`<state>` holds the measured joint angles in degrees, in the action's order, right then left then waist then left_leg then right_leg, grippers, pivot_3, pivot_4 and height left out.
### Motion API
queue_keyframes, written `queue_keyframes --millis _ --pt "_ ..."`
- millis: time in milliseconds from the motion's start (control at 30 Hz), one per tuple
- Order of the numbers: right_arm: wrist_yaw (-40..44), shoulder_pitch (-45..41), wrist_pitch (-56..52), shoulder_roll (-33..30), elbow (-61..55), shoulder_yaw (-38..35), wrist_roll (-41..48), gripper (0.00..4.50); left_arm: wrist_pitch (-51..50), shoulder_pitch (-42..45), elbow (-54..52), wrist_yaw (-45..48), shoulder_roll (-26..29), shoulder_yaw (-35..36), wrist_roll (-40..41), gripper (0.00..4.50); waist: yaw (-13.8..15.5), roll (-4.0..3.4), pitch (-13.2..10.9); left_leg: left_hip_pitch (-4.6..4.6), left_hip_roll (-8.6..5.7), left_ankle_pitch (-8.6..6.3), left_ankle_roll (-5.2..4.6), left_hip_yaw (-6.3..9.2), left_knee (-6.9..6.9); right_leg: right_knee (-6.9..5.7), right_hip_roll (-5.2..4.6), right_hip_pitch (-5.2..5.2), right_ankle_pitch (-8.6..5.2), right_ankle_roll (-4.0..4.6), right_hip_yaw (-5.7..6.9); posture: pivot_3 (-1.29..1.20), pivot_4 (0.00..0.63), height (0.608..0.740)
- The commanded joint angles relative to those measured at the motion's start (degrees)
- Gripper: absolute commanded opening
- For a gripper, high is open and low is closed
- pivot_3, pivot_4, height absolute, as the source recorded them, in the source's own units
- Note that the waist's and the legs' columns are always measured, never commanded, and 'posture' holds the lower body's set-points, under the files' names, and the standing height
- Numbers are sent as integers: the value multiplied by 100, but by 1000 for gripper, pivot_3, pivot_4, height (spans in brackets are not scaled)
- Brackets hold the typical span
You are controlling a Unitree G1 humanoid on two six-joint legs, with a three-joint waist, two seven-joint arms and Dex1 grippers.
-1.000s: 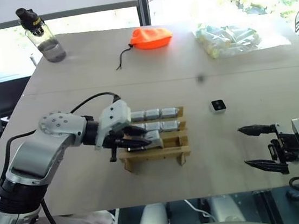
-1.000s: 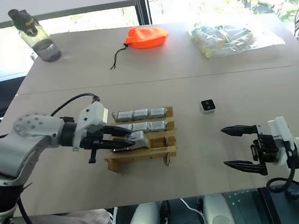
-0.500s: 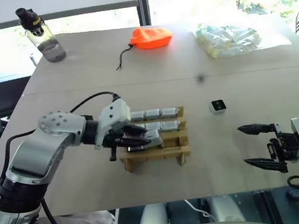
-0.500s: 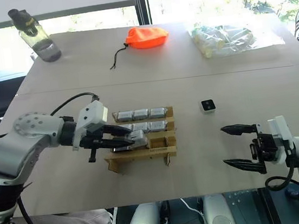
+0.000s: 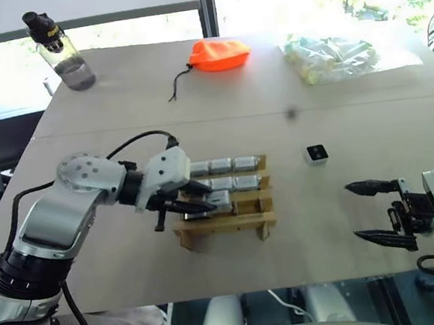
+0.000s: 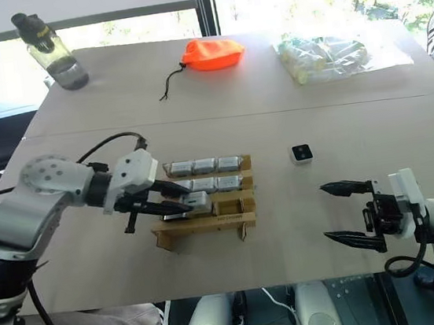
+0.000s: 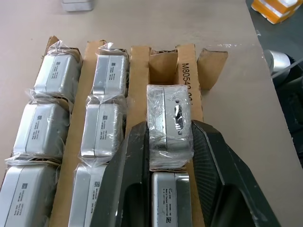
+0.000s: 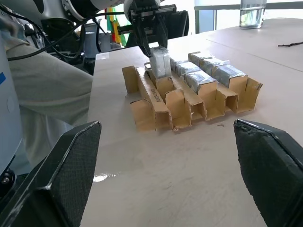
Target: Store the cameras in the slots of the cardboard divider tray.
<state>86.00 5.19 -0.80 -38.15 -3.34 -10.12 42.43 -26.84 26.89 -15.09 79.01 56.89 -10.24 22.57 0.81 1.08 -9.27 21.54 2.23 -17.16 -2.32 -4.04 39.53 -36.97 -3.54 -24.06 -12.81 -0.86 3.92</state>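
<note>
A wrapped camera (image 7: 169, 125) is held tight by the left gripper (image 7: 165, 156) over the front row of the cardboard divider tray (image 5: 226, 223) near the table's front edge and should be lowered straight into its slot, while the right gripper (image 5: 375, 210) is kept wide open

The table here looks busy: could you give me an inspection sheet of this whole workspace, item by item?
Surface: pale table, seam across the middle.
Job's things: cardboard divider tray, far two rows full of wrapped cameras; one small white-and-black gadget lies on the table to its right.
Clutter: orange pouch, clear bag of pale tubes, water bottle, all at the far side.
Grippers: left pincer shut on a wrapped camera over the tray's near row; right pincer open, holding nothing.
Cables: black cable along the left arm.
Surroundings: bright windows behind.
</note>
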Motion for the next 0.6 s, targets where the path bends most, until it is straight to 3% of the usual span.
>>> queue_keyframes --millis 33,600 --pt "32 49 75 -11 -143 -257 50 4423 11 46 -37 79 22 -11 -59 694 -1 0 0 0 0 0 0 0 0 0 0 0 0 0 0 0 150 726" --pt "-26 127 -19 -2 -276 -334 51 4423 46 -92 -100 -2 -77 -125 -253 694 1 0 0 1 0 0 0 1 0 0 0 0 0 0 0 0 150 726"
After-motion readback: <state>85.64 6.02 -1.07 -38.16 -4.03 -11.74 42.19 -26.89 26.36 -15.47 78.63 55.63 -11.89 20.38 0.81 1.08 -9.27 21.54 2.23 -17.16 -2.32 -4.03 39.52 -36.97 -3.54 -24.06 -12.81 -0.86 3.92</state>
